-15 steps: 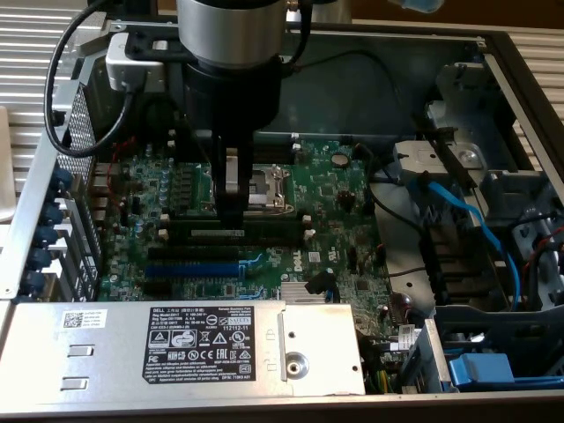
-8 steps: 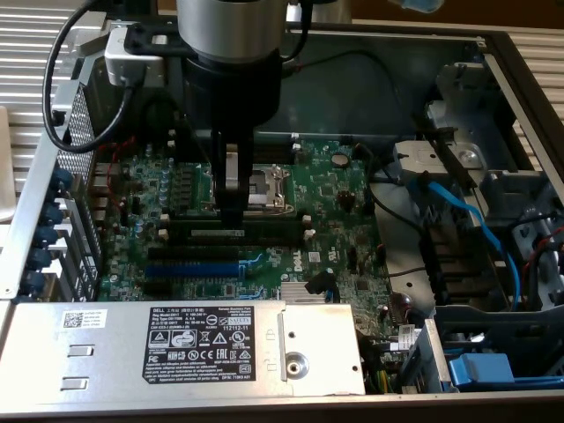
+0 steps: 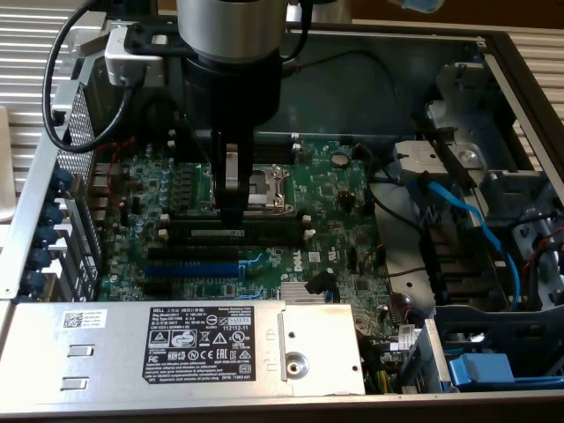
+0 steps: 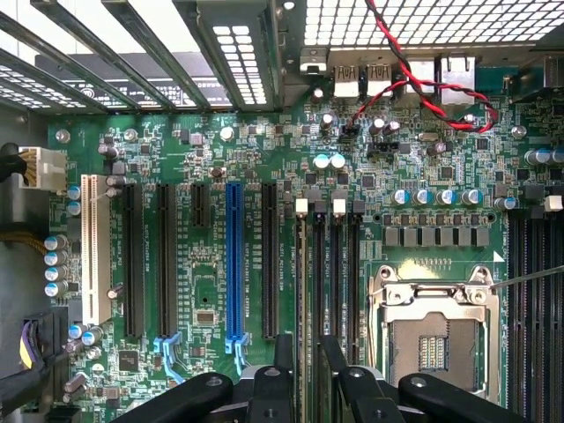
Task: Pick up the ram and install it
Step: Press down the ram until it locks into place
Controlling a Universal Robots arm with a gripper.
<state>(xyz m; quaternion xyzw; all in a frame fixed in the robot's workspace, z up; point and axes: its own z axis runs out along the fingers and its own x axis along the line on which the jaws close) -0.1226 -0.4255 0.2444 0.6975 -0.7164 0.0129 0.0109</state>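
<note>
Tool over the green motherboard — its black fingers stand spread apart. Out from between them run the long black slots with white end clips; the ram stands edge-on in one. Close beside the tool on one side: open processor socket in a metal frame. On the other side: blue slot, further black slots, and the white slot farthest out. Well ahead of the tool — twisted red-and-black wires and the perforated chassis wall.

Green ram; green motherboard; blue slot; black slots; red-black twisted wires.
</note>
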